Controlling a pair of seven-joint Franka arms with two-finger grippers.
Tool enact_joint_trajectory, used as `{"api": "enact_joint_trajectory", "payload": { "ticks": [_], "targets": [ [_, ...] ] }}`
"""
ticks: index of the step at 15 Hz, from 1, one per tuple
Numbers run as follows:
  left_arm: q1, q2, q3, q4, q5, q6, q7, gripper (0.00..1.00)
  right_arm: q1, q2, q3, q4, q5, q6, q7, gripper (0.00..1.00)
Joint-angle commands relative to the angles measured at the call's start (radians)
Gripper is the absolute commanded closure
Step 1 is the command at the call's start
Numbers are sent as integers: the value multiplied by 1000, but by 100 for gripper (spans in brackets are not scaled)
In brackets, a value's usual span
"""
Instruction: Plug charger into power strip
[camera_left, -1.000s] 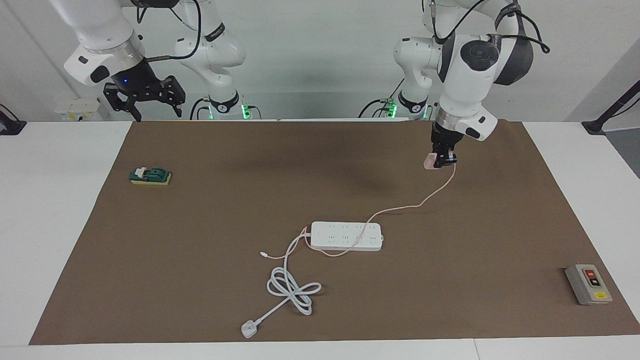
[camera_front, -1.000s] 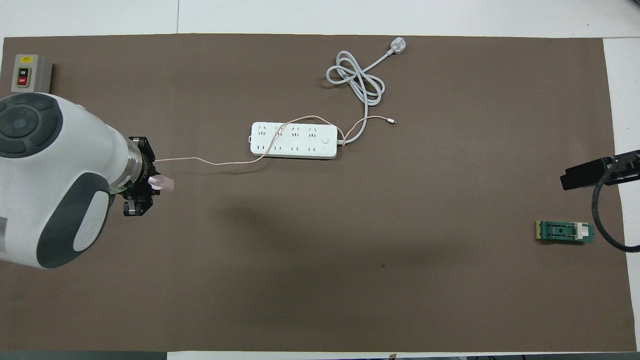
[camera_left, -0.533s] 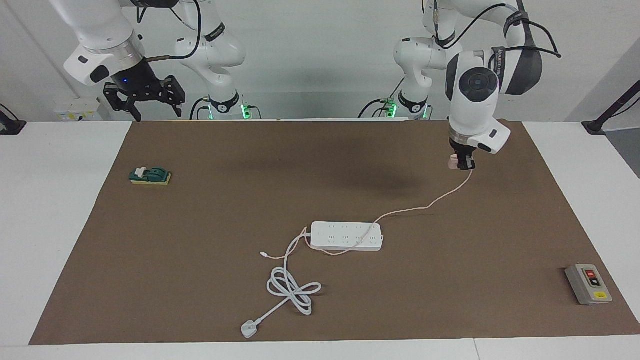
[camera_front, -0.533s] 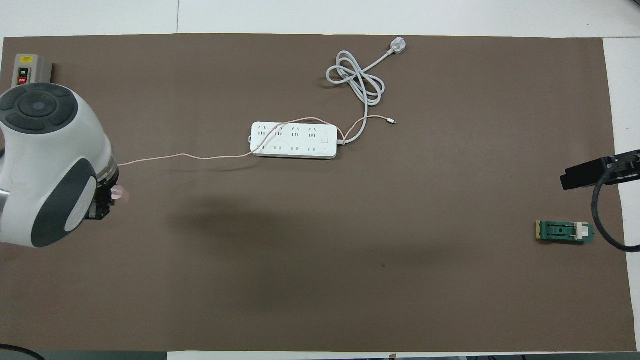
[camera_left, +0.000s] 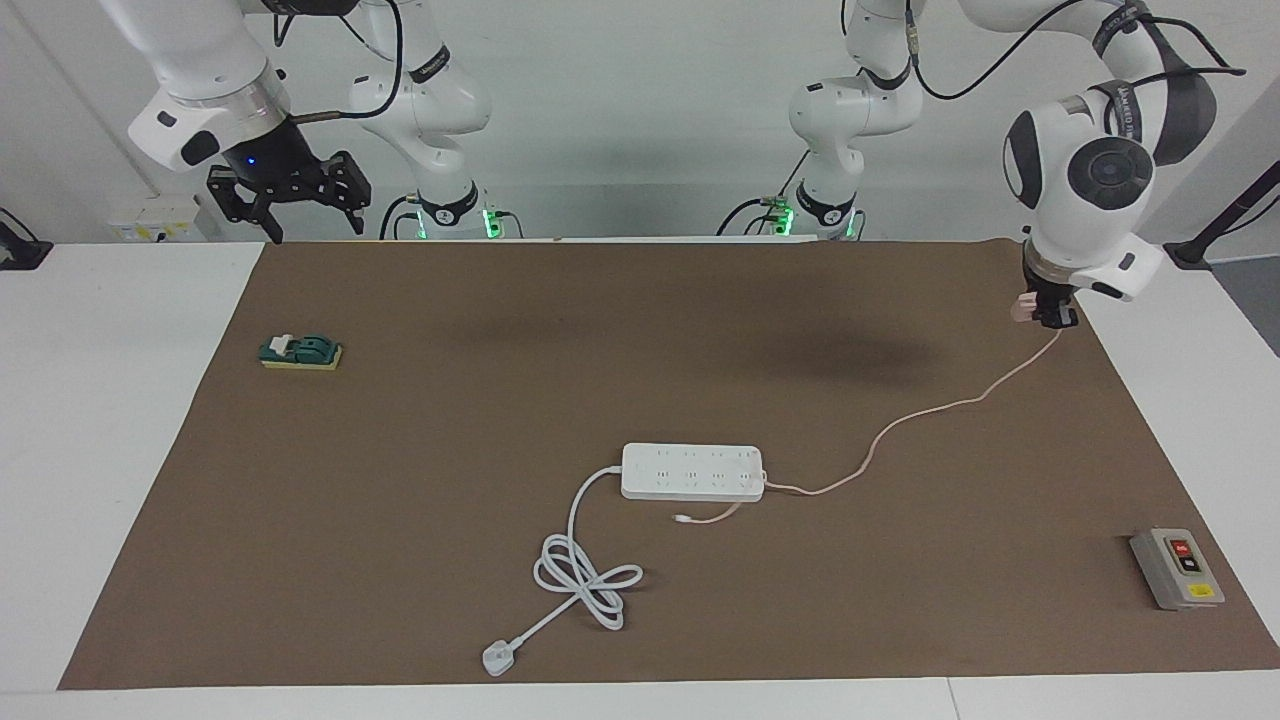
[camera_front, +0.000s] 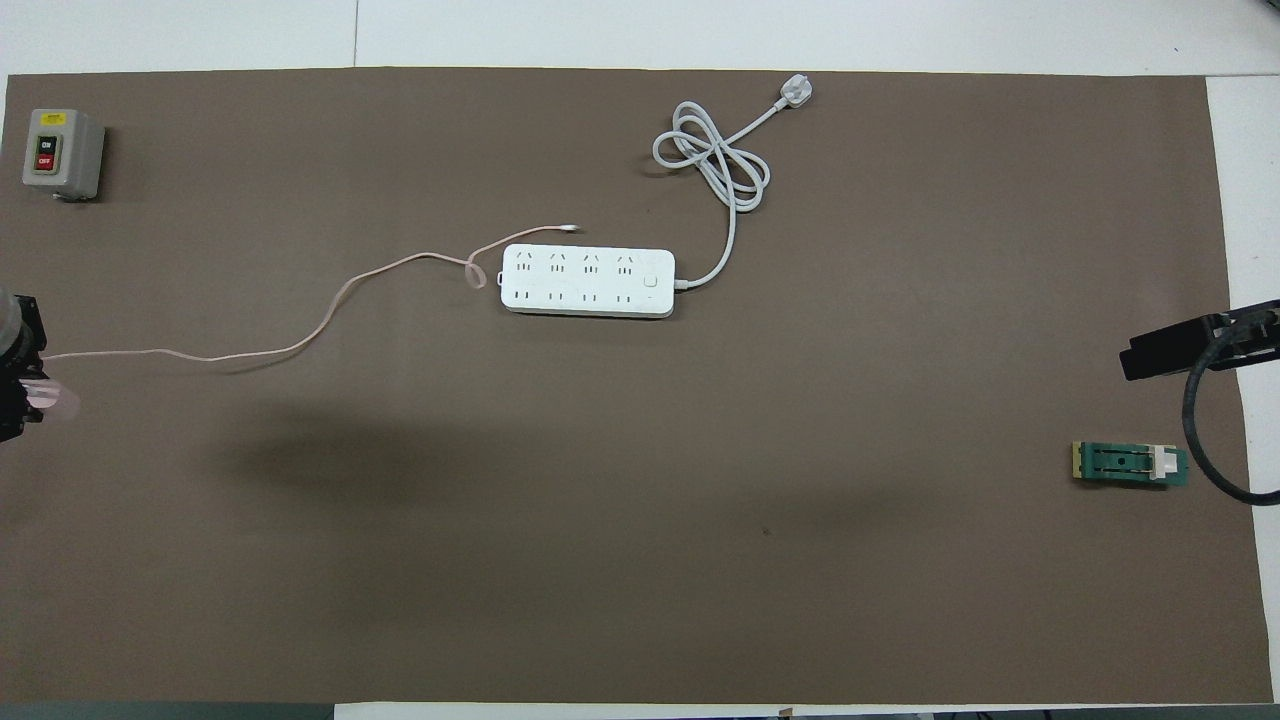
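The left gripper (camera_left: 1044, 314) is squeezed tight on the charger (camera_left: 1019, 308), a little pink cube, and holds it up in the air over the edge of the brown mat (camera_left: 420, 420) at the left arm's end of the table. In the overhead view the left gripper (camera_front: 18, 395) only peeks in at the edge, with the charger (camera_front: 55, 398) sticking out of it. A thin pink cable (camera_left: 930, 412) hangs down from the charger, lies on the mat in soft bends and runs to the power strip (camera_left: 692, 471). There the cable makes a small loop by the end of the strip, and its tiny tip (camera_left: 681, 518) lies on the mat just beside the strip's long side that is farther from the robots. The power strip is a long white block with rows of holes, flat on the mat near the middle. Nothing is plugged into it. Its thick white cord (camera_left: 585, 570) goes out from the other end, curls into a knot of loops and ends in a white plug (camera_left: 496, 658) near the mat's edge farthest from the robots. The right gripper (camera_left: 288, 197) waits up high with its fingers spread apart, holding nothing, above about the middle of the mat's edge at its own arm's end. A small green block (camera_left: 300, 351) sits on the mat at the right arm's end. A grey box with buttons (camera_left: 1176, 568) sits at the left arm's end, farther from the robots than the strip.
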Motion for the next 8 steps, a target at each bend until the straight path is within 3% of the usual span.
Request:
{"api": "enact_joint_trajectory", "payload": {
  "ticks": [1,4,8],
  "targets": [
    [-1,33,-14,49,-51,15,-20,100,-9,-11,12,-11,-16,9,-9,0],
    [-47,71,-17,116,-194,65,-144,100,-4,-12,18,-11,-16,9,-7,0],
    [-167,82,-19,104,-261,229,-308,100,-4,-12,19,-8,-13,9,-7,0]
  ]
}}
